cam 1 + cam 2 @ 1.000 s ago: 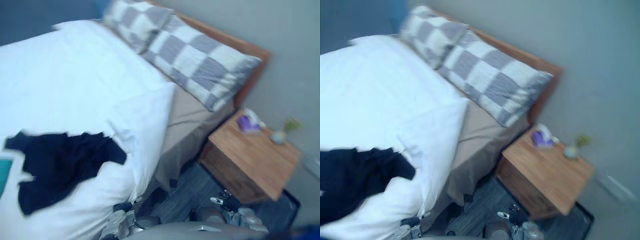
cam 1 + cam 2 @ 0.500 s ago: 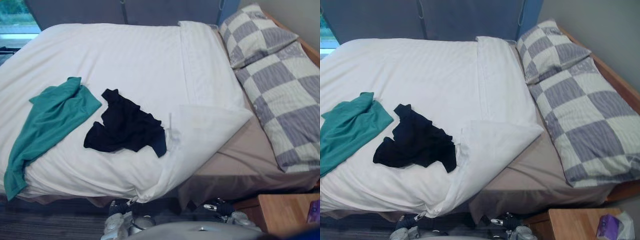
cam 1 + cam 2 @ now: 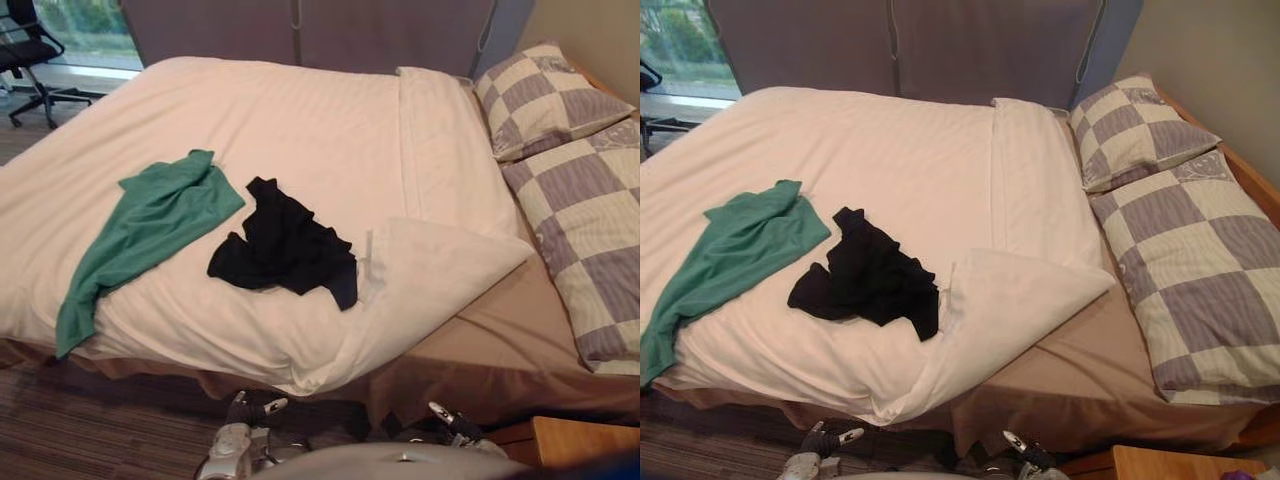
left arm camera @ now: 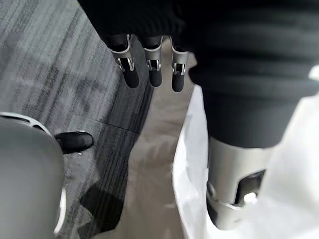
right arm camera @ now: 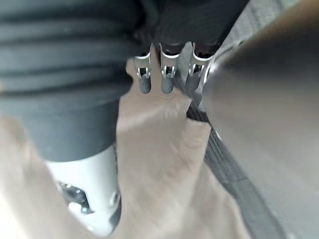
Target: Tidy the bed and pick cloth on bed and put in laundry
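No cloth is picked up yet; I judge the step in hand to be the approach to the duvet's folded corner. Both hands hang low at the near edge. The left hand (image 4: 153,69) has straight, loose fingers and holds nothing, and the right hand (image 5: 167,74) is the same.

The black cloth (image 3: 285,245) lies bunched near the middle of the white duvet (image 3: 300,120), its longer run left to right. The green cloth (image 3: 140,240) lies just left of it. It is long and narrow, running from near left to far right, with its thin end over the near left edge.

The duvet's near right corner (image 3: 440,260) is folded back, baring the tan sheet (image 3: 500,330). The next move probably calls for a rightward reach to this corner with the right hand. The corner then wants pulling flat toward the pillows (image 3: 590,220).
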